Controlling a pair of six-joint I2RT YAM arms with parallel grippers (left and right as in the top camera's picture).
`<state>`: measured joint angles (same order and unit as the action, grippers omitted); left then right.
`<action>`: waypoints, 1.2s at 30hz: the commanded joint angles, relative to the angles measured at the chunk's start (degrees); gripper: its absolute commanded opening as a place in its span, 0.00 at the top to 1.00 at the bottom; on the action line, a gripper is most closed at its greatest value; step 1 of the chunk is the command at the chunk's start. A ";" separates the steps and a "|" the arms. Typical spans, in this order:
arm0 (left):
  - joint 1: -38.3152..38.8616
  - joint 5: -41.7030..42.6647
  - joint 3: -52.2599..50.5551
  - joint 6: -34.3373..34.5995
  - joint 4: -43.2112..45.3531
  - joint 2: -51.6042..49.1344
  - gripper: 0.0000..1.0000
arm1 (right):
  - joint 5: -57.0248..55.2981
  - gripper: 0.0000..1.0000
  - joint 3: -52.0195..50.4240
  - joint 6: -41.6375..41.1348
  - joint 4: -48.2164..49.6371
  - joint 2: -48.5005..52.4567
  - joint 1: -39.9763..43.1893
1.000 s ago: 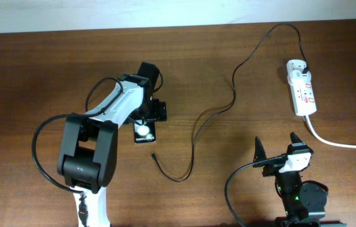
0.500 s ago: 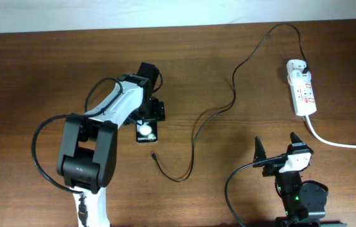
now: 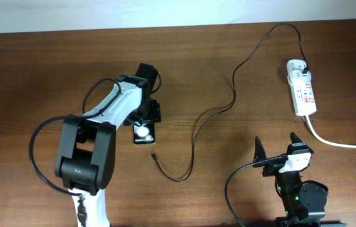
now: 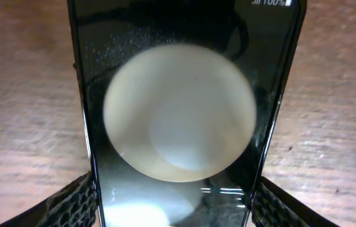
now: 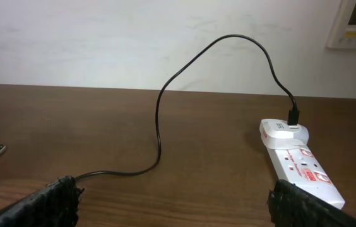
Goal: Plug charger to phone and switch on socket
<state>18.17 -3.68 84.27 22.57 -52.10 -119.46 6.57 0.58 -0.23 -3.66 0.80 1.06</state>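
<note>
Phone [image 3: 144,133] flat on the worktop [image 3: 39,75], straddled by your left end effector [image 4: 177,200].
Its fingers [image 4: 71,202] sit at both long edges; can't tell if gripping. Charger [image 3: 194,135] tip lies near the phone, unplugged; its other end is in the socket [image 3: 302,87]. Right end effector [image 3: 279,146] released, holding nothing.
</note>
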 commanded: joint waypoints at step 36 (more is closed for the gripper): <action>-4.74 22.64 -3.80 -9.25 6.51 8.81 0.41 | 3.41 0.01 -0.26 -0.66 -0.04 -0.37 -0.35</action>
<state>13.37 15.86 80.77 15.38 -45.89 -111.85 7.01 0.58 -0.27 -3.60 0.80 1.06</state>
